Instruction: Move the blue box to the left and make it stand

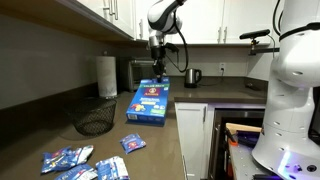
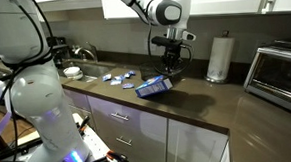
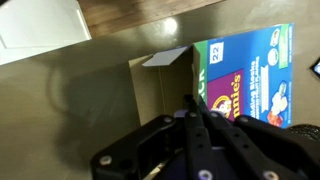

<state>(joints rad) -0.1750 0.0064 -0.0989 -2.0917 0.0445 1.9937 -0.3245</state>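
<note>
The blue box is tipped up on the dark desk with its large printed face up. It sits between the paper towel roll and the kettle, directly under the gripper. In this exterior view its long axis runs away from the camera toward the back wall. In the wrist view the box stretches across the picture, with its print facing the camera and a pale flap at its left end. In an exterior view the box looks slightly tilted, with the end nearer the gripper a little higher.

The fingers are pressed together into a single point at the box's edge. They pinch its thin cardboard.

A black wire basket stands on the desk near the box, and its contents cannot be made out. Small blue-and-white snack packets lie loose on the desk, well apart from the box.
</note>
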